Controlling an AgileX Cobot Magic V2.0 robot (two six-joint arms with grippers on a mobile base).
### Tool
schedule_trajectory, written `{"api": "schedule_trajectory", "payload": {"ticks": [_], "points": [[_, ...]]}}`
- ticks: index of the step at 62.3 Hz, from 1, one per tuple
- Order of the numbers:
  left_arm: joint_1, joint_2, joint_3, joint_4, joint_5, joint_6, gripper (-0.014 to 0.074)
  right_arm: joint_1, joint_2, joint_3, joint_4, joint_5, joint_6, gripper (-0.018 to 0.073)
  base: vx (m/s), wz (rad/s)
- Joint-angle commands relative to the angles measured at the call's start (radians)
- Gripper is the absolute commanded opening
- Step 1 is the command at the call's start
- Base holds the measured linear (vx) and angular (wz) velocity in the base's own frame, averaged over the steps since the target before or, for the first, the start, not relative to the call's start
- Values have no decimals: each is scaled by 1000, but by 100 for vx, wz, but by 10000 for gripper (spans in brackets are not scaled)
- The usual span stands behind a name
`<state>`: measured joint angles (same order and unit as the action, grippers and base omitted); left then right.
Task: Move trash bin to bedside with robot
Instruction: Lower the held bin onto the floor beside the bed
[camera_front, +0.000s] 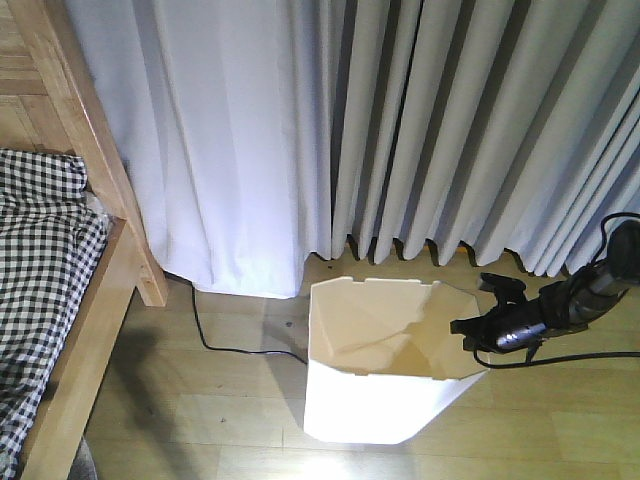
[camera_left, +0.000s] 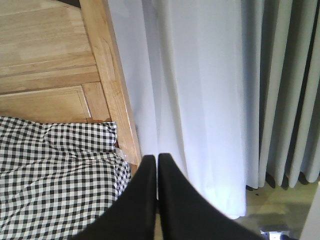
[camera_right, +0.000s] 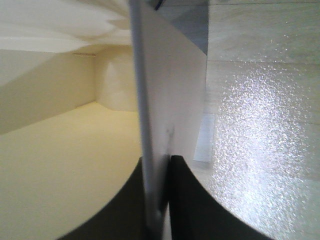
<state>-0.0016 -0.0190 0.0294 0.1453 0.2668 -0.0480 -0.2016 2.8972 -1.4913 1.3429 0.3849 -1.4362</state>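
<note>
1. We're looking at the trash bin (camera_front: 372, 405) sitting lower centre in the front view. It's on the wood floor (camera_front: 200, 420) just in front of the curtain (camera_front: 300, 130), and well apart from the bed (camera_front: 95, 310) at the left edge.
2. Our right gripper (camera_right: 161, 200) is clamping the bin's right-hand wall at the rim. In the right wrist view, one finger is sitting inside the cream wall and one outside.
3. Our left gripper (camera_left: 157, 159) is pointing toward the white curtain, jaws pressed together, gripping nothing.
4. We're guessing the bin is light, and it's looking empty inside. That thin wall is probably going to flex though, and smooth plastic may be slipping in the pads.
5. We're thinking the rim near a cut corner is the stiffest place to hold. Since the bin tapers downward, tipping is the worry when dragging it toward frame left.
6. We're also eyeing the black cable (camera_front: 235, 348) lying between bin and bed, which could snag.
</note>
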Motion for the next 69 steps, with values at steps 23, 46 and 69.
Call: {"api": "schedule_trajectory", "payload": {"ticks": [23,46,69], "points": [[-6,-10,29,3,-73,-8,-6,21,73,-251,9,211,68,-6,0,0],[-6,-10,29,3,-73,-8,-6,69,158,-370,-91,183,186,0,0,0],[-6,-10,29,3,-73,-8,-6,80,173,-375,-95,152,189,78,0,0]]}}
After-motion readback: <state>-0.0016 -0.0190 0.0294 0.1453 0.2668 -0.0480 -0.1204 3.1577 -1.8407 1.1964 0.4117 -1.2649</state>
